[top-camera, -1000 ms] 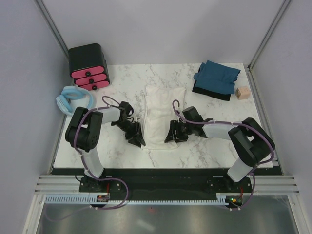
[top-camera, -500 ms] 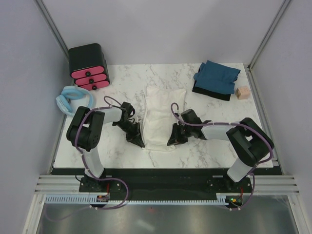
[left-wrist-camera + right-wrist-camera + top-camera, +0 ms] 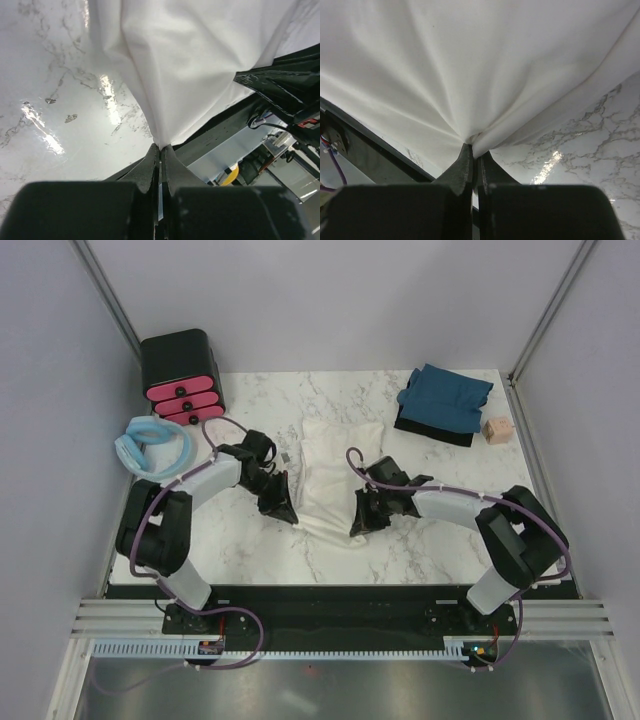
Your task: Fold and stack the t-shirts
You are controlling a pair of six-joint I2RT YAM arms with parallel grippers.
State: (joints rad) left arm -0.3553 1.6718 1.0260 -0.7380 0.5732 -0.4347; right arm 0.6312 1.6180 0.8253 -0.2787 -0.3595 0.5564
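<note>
1. The cream-white t-shirt [image 3: 338, 465] lies in the middle of the marble table [image 3: 420, 550]. It is folded into a long narrow strip that runs from the far side toward the arms.
2. The left gripper [image 3: 286, 512] sits at the strip's near left edge with its jaws pressed together on a pinch of the cream cloth. In the left wrist view the fabric gathers to a point between the two black fingers and rises away in one taut fold.
3. The right gripper [image 3: 358, 527] sits at the near right edge, also clamped on the cream cloth. In the right wrist view creases fan out from the pinch point.
4. The shirt's near end tapers between the two grippers. Its far end lies flat and wider on the table.
5. The dark teal-blue t-shirt [image 3: 445, 395] is folded at the far right corner and rests on a flat black pad [image 3: 432, 431]. It is well apart from the cream shirt.
6. A small wooden block [image 3: 495, 430] lies just to the right of the teal shirt.
7. A black box with pink drawers [image 3: 182, 377] stands at the far left corner, with a pale blue ring [image 3: 152, 443] near it at the table's left edge.
</note>
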